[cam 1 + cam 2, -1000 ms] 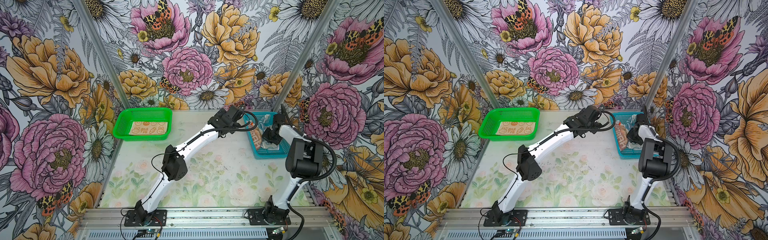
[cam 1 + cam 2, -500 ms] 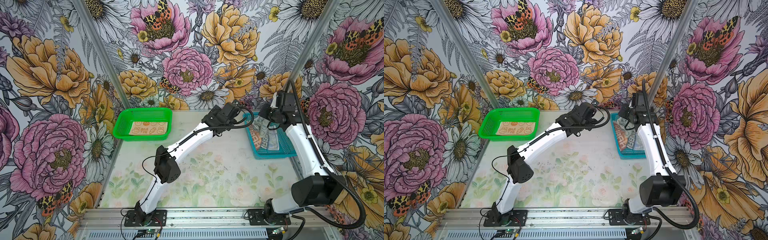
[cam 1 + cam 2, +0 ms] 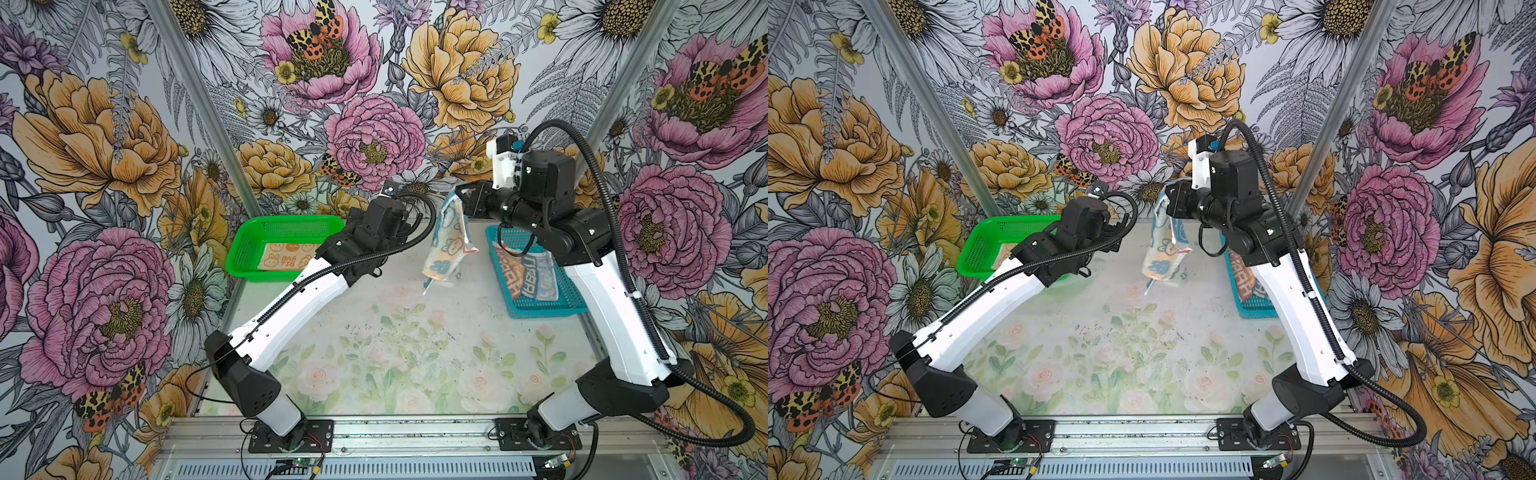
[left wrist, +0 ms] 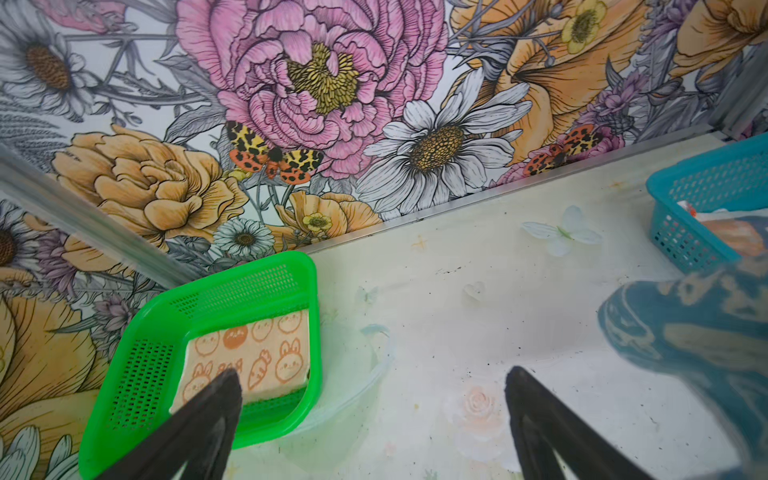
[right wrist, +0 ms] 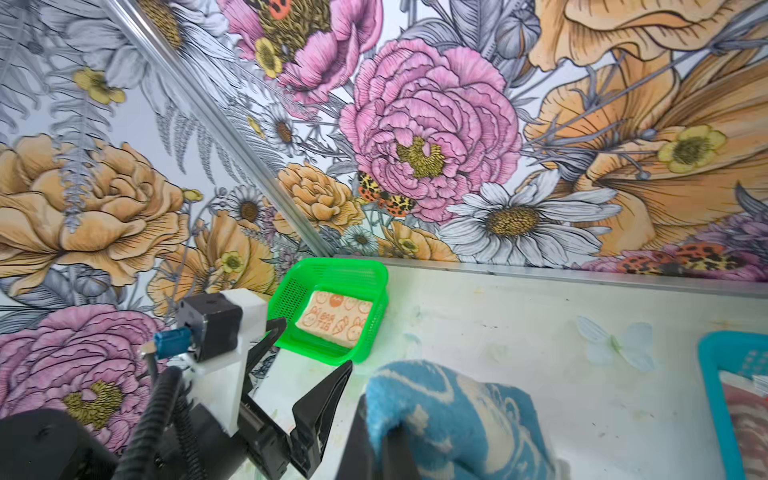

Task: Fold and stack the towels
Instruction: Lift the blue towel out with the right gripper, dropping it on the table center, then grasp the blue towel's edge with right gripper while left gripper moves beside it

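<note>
Three towels are accounted for. Teal-blue bunny towel (image 3: 446,245) hangs in the air from the right gripper (image 3: 459,199), whose jaws are clamped together on its upper edge; its long axis runs vertical, upper end at the jaws and bunched lower end pointing down toward the table (image 3: 395,353), between the two baskets and nearer the blue one. A small pale tag or thread trails from its lowest corner. Whether that end touches the table cannot be confirmed. Orange bunny towel (image 3: 286,259) lies folded and flat in the green mesh basket (image 3: 282,219) at the back left, long axis along the basket's longer side, running left to right in both top views. Striped RABBIT towel (image 3: 528,274) lies in the blue mesh basket (image 3: 544,311) at the right, partly rumpled, long axis following the basket's length from front to back. Left gripper (image 4: 372,374) is held above the table beside the green basket, jaws wide apart and holding nothing; in the left wrist view the hanging teal-blue towel sits just off to one side of it, not touching.
</note>
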Tool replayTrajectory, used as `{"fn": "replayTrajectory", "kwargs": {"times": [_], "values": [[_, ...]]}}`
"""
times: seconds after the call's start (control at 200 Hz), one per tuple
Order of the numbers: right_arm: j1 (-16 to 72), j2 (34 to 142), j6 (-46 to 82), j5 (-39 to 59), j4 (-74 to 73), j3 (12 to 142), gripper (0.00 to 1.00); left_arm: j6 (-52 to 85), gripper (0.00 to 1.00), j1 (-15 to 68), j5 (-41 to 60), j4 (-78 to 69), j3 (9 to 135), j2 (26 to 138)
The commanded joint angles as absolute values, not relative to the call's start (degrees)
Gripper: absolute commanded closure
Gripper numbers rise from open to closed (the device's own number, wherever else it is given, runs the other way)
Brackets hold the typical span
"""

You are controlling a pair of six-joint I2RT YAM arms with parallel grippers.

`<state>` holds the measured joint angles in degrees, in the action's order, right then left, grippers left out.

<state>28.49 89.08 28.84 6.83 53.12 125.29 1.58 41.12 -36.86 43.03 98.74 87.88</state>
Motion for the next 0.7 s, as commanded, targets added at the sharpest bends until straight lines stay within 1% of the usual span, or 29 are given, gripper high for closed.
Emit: {"fn": "replayTrajectory", "kwargs": {"times": [0.0,0.1,0.19,0.215,0.29,0.315,0.355,0.405,0.46,0.54,0.62,0.695], "values": [[27.23,91.92,30.15,6.52,55.69,126.44,1.00,5.62,0.01,38.28,-36.08,40.50,94.12,83.28],[22.98,94.91,31.51,9.28,55.47,122.09,1.00,6.99,0.01,35.70,-33.59,40.55,90.47,80.51],[20.04,100.13,31.01,11.33,55.51,118.36,1.00,7.85,0.01,34.30,-31.63,40.51,87.49,79.50],[19.40,101.78,30.52,11.74,55.40,117.58,0.96,8.11,0.01,33.97,-31.03,40.58,86.70,79.45],[17.89,107.14,28.73,10.40,55.55,115.97,0.92,9.03,0.01,33.56,-29.28,40.60,84.31,79.50],[17.50,108.51,28.37,9.56,55.55,115.28,0.88,9.38,0.01,33.48,-28.61,40.59,83.60,79.61],[16.75,110.44,27.75,8.75,55.51,114.41,0.78,9.78,0.01,33.41,-27.54,40.80,82.54,79.78],[16.18,112.05,27.03,7.44,55.55,113.59,0.69,10.55,0.01,33.23,-26.48,40.86,81.13,79.89],[16.08,112.24,26.26,5.69,55.52,112.01,0.58,11.81,0.01,32.54,-24.47,40.87,79.24,79.64],[16.42,111.14,25.58,4.43,55.42,109.35,0.39,14.42,0.01,30.74,-20.65,40.69,76.40,79.37],[17.60,108.68,25.65,3.34,54.90,105.00,0.27,16.86,0.01,28.35,-16.37,40.45,74.23,79.54],[20.45,106.33,26.26,3.21,53.42,99.98,0.18,18.34,0.01,26.29,-13.99,39.87,72.47,79.54]]}}
